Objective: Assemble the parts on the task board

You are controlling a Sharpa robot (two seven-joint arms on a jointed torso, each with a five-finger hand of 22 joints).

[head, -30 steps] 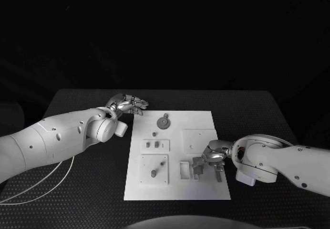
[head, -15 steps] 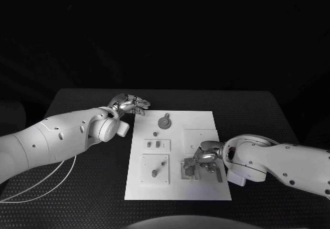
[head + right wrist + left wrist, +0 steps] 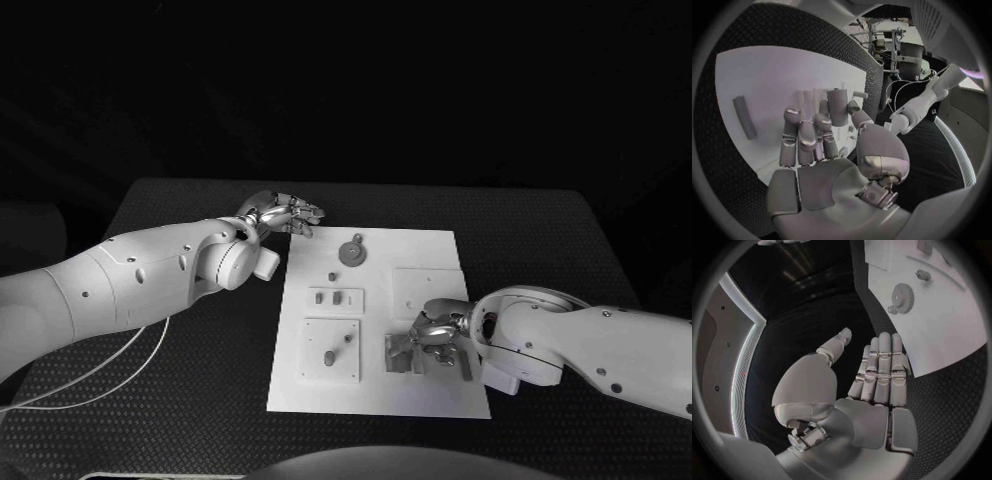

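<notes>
Mid-assembly: right hand (image 3: 437, 338) pinches a grey part (image 3: 837, 106) at the task board (image 3: 433, 245), lower right; left hand (image 3: 284, 214) empty, fingers apart; loose parts remain.

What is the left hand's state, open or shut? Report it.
Open. The left hand holds nothing; in the left wrist view its fingers lie straight, thumb apart, near the task board's far corner.

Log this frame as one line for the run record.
left robot hand: open, at board far corner | right robot hand: holding grey peg over board | gear: untouched
</notes>
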